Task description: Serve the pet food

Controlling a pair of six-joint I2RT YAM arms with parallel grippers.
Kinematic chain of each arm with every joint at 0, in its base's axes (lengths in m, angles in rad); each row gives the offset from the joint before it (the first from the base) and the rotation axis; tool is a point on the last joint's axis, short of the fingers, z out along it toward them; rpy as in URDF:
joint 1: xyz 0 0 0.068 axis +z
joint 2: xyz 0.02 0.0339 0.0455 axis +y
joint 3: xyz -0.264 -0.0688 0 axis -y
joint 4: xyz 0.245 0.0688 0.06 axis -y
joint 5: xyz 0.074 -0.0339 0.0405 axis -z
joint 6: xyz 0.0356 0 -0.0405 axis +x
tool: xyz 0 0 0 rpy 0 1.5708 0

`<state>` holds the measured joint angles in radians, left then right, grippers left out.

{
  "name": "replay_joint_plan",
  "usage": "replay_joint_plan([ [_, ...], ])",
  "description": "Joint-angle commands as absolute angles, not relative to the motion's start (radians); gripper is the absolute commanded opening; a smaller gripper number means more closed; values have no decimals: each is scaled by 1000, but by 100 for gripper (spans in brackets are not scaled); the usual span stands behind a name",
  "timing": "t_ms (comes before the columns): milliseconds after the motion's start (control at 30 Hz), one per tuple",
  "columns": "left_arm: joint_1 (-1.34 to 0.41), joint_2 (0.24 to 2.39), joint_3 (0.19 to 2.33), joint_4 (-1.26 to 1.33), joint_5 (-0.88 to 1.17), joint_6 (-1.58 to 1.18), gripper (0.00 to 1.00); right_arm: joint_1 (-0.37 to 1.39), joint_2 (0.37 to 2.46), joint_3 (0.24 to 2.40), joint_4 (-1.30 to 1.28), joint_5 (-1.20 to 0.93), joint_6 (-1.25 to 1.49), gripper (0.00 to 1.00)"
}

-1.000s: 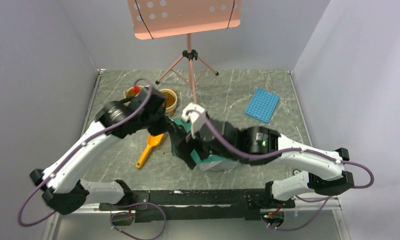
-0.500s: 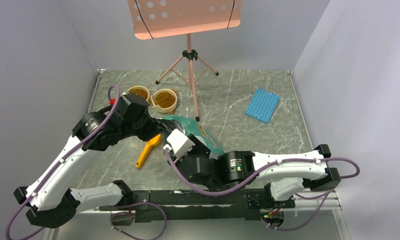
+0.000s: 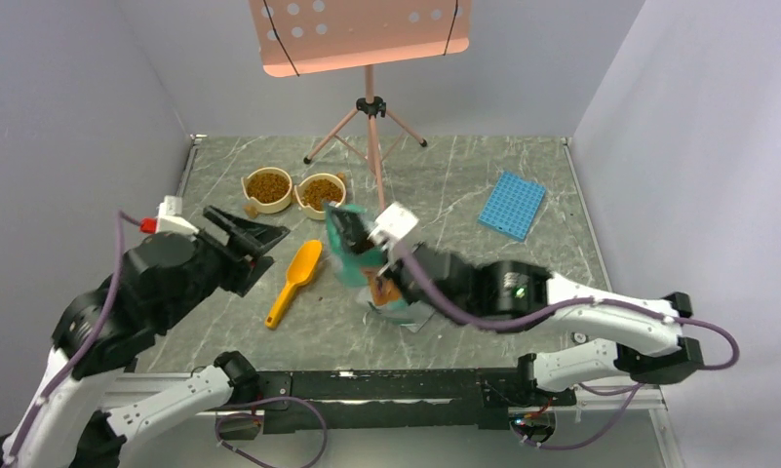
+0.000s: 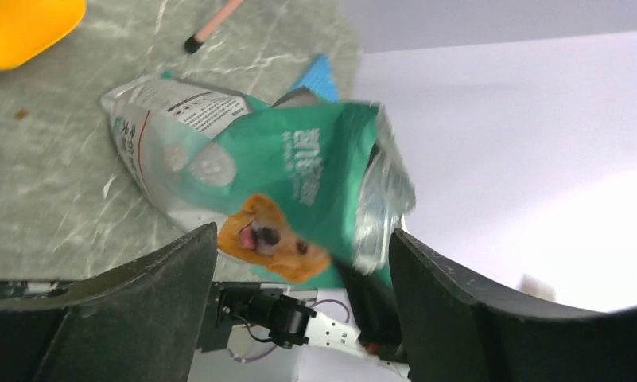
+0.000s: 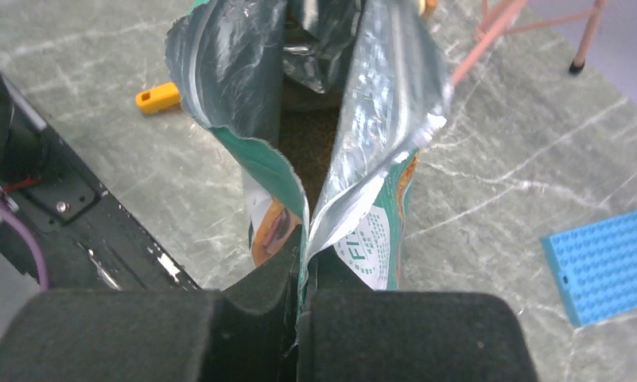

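The pet food shows as brown kibble in two cream bowls (image 3: pixel 267 185) (image 3: pixel 320 191) and down inside the open teal bag (image 5: pixel 303 147). The bag (image 3: pixel 371 278) stands tilted at mid-table, its mouth spread. My right gripper (image 5: pixel 303 267) is shut on the bag's torn top edge, which is pinched between its pads; from above this gripper (image 3: pixel 345 234) sits at the bag's top. My left gripper (image 3: pixel 254 234) hangs open at the left, apart from the bag. In its wrist view the bag (image 4: pixel 299 171) lies beyond the spread, empty left gripper (image 4: pixel 301 243).
A yellow scoop (image 3: pixel 296 281) lies on the table between the left gripper and the bag. A blue studded plate (image 3: pixel 512 205) is at the back right. A music stand's tripod (image 3: pixel 370 136) stands behind the bowls. The black base rail (image 3: pixel 386 385) runs along the near edge.
My left gripper opened, let go of the bag and drew back to the left. My right gripper shut on the bag's top edge and moved up-table, and the bag now stands up.
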<state>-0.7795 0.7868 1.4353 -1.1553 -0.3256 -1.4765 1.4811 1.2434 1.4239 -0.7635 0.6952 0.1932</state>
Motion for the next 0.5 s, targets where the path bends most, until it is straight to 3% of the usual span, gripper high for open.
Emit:
replay_joint_plan([
  [0, -776, 665, 1307, -927, -332, -1365, 78, 1276, 1066, 1458, -695, 414, 244, 0],
  [167, -775, 692, 1265, -980, -191, -1718, 91, 1259, 1077, 1488, -758, 376, 232, 0],
  [300, -775, 733, 1260, -829, -196, -1797, 94, 1259, 1077, 1489, -762, 348, 220, 0],
  [400, -753, 829, 1360, -884, -193, -1853, 88, 1259, 1084, 1498, -778, 334, 203, 0],
  [467, -707, 914, 1479, -955, -125, -1855, 89, 1259, 1085, 1499, -783, 328, 189, 0],
])
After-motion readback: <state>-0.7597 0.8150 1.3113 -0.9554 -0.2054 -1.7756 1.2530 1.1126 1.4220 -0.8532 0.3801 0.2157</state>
